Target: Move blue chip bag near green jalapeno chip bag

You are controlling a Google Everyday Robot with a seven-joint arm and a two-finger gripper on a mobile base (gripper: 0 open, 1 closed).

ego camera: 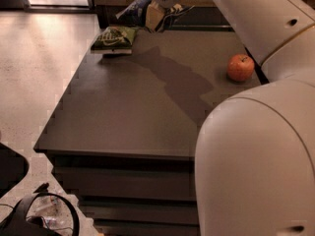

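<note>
Blue chip bag (137, 8) is at the far edge of the desk (128, 117), w/ gripper (156, 17) clamped on it, prob. lifted clear for carrying. Green jalapeno chip bag (114, 37) lies flat at far-left corner, just beside it. Apple (240, 68) near right edge, well apart.

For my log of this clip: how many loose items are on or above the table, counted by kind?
Chip bags: 2, the blue chip bag held in the gripper above the far edge of the table, and the green jalapeno chip bag lying at the far left corner.
Fruit: 1, an orange-red round fruit at the right side.
Total: 3
</note>
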